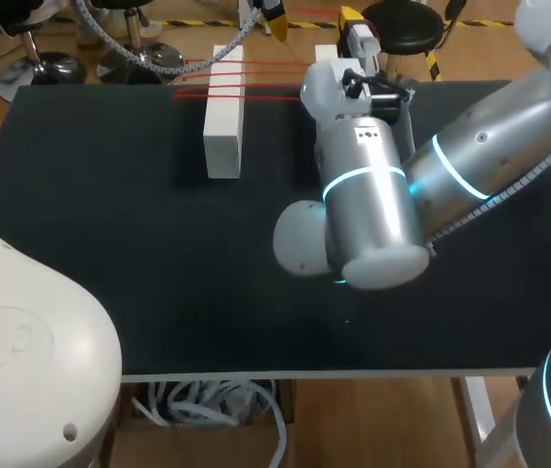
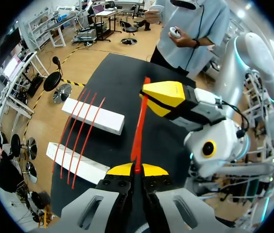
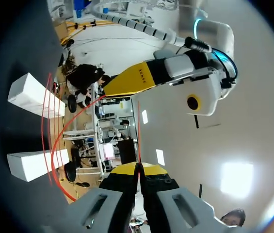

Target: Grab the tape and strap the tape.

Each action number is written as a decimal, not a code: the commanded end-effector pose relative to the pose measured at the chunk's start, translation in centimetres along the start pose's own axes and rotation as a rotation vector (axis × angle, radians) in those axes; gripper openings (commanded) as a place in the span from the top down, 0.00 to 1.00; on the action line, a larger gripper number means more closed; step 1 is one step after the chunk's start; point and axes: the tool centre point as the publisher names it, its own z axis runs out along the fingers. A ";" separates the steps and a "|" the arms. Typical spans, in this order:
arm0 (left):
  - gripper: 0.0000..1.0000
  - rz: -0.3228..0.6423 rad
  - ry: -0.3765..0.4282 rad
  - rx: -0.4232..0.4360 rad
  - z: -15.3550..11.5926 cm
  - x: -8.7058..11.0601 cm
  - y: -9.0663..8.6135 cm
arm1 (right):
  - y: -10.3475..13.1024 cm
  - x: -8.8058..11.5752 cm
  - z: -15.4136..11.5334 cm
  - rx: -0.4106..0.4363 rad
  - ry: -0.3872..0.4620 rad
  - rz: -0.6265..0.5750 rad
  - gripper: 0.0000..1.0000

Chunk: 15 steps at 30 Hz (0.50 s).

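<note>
Tape [image 2: 139, 131] stretches between the left pincer [image 2: 137, 169] and right pincer [image 3: 137, 167], both clamped.

The right arm [image 1: 373, 195] stretches in toward the middle. The left gripper [image 2: 137, 170] and right gripper [image 3: 137, 169] (yellow tips pinched tight) each clamp the tape [image 2: 139, 126].

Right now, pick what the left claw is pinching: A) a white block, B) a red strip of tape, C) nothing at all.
B: the left claw is shut on the red tape, which runs straight ahead to the right claw.
</note>
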 end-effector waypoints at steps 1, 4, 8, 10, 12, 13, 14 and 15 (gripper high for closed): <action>1.00 -0.001 -0.001 -0.003 -0.1 0.0 0.0 | -1.3 -1.4 1.1 -0.063 0.239 -0.035 1.00; 1.00 -0.001 -0.001 -0.003 -0.1 0.0 0.0 | -1.6 -1.2 1.4 -0.080 0.260 -0.060 1.00; 1.00 -0.001 -0.001 -0.003 -0.1 0.0 0.0 | -2.2 -1.2 1.7 -0.087 0.287 -0.087 1.00; 1.00 -0.001 -0.001 -0.003 -0.1 0.0 0.0 | -2.7 -1.3 1.7 -0.088 0.290 -0.092 1.00; 1.00 -0.001 -0.001 -0.003 -0.1 0.0 0.0 | -3.1 -1.5 1.6 -0.093 0.285 -0.101 1.00; 1.00 -0.001 -0.001 -0.003 -0.1 0.0 0.0 | -3.2 -1.5 1.5 -0.094 0.282 -0.106 1.00; 1.00 -0.001 -0.001 -0.003 -0.1 0.0 0.0 | -3.3 -1.5 1.4 -0.095 0.278 -0.121 1.00; 1.00 -0.001 -0.001 -0.003 -0.1 0.0 0.0 | -3.4 -1.5 1.3 -0.094 0.266 -0.138 1.00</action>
